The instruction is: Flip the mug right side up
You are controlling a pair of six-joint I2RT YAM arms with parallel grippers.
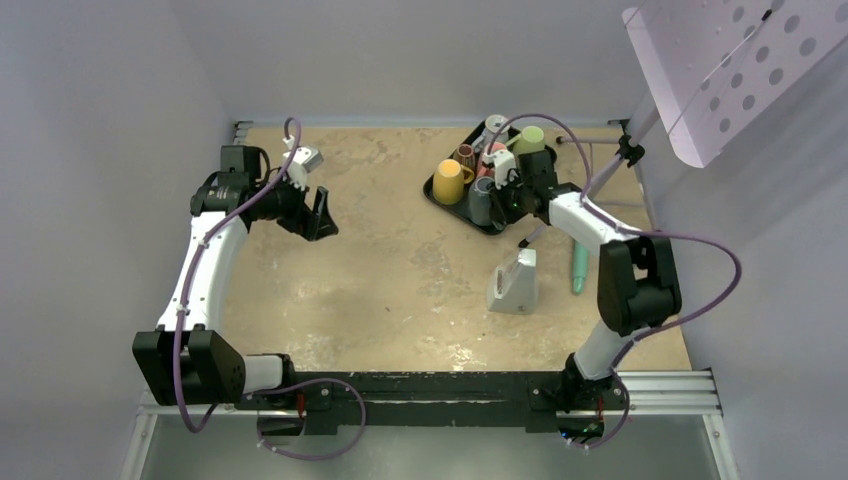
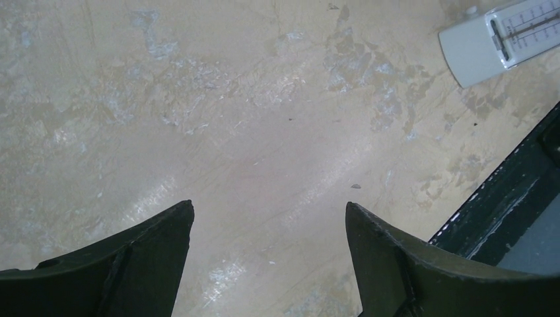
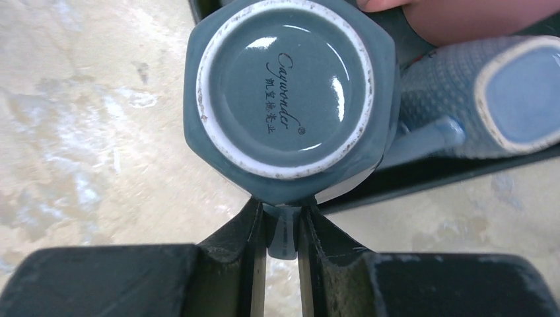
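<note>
**Right arm takes hold of upturned mug.** The right gripper (image 3: 280,221), at bottom centre of the right wrist view, has its two black fingers drawn in to a narrow slot. They are pinched on the handle (image 3: 282,239) of a grey-blue ceramic mug (image 3: 284,86).

Most of that handle is hidden between the fingers. A textured blue mug (image 3: 489,99) at right shows its squarish base and is cut off by the frame edge. A pink object (image 3: 462,16) at the upper right is too cropped to identify. In the overhead view the right gripper's tips are hard to pick out against the dark tray.

The grey-blue mug stands upside down. Its glazed base, ringed in white and marked with dark script, faces the camera directly above the fingertips and fills the upper centre of the frame. It sits at the edge of a black plastic tray (image 3: 429,175), whose rim runs to the mug's lower right.

The left gripper (image 2: 269,211) hangs wide open over the mottled beige tabletop (image 2: 264,99), touching nothing. A white plastic device (image 2: 502,39) is clipped at the upper right of the left wrist view.
</note>
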